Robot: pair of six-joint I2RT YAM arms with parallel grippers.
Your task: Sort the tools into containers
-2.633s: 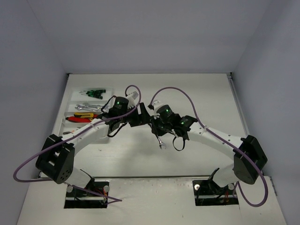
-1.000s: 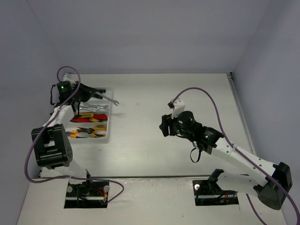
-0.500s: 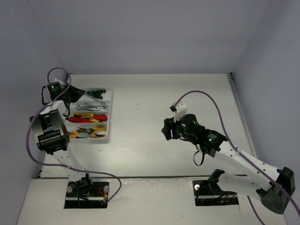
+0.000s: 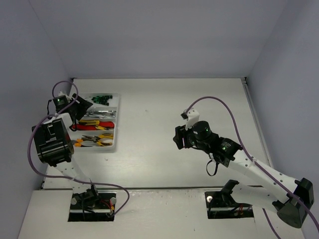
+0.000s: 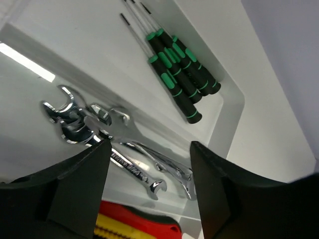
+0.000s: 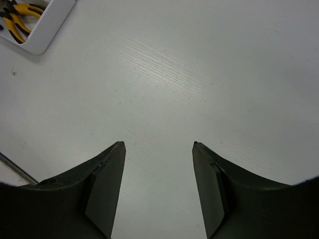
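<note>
The white tray (image 4: 117,130) stands at the table's left, its long containers holding the tools. Black-green screwdrivers (image 4: 102,98) fill the far compartment, red and yellow cutters (image 4: 99,124) and orange-handled pliers (image 4: 97,140) the nearer ones. My left gripper (image 4: 80,107) hangs open over the tray's left end. The left wrist view has silver wrenches (image 5: 127,152) lying loose in their compartment between the open jaws (image 5: 149,147), the screwdrivers (image 5: 180,69) beyond and a red-yellow cutter handle (image 5: 134,226) nearer. My right gripper (image 4: 176,137) is open above bare table (image 6: 164,74), holding nothing.
The tray's near corner (image 6: 42,42) with yellow-handled pliers (image 6: 17,20) shows at the top left of the right wrist view. Purple cables loop over both arms. Grey walls close the table at the back and both sides.
</note>
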